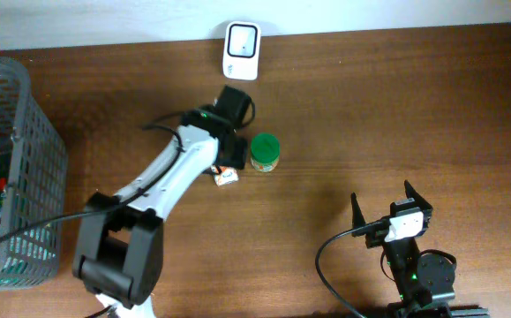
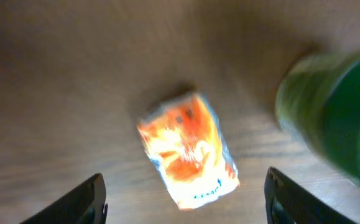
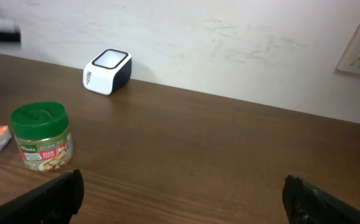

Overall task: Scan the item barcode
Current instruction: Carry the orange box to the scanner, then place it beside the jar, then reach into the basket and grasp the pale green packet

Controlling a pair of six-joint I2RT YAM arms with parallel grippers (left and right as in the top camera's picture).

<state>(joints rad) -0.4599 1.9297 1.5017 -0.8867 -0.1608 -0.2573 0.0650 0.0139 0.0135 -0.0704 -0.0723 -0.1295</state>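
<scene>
Left gripper (image 2: 184, 177) hangs wide-jawed over the flat orange packet (image 2: 189, 149); right gripper (image 3: 181, 180) wide-jawed, idle. We judge grasping comes next.

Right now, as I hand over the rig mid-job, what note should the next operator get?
Left gripper: open over the small orange packet lying on the brown wooden table, not gripping it.
Right gripper: open, empty.
Green-lidded jar stands beside the packet; white box-shaped scanner sits at the far edge.
Done: nothing at the scanner.
To do: grasp an item, show its barcode to the scanner.
</scene>
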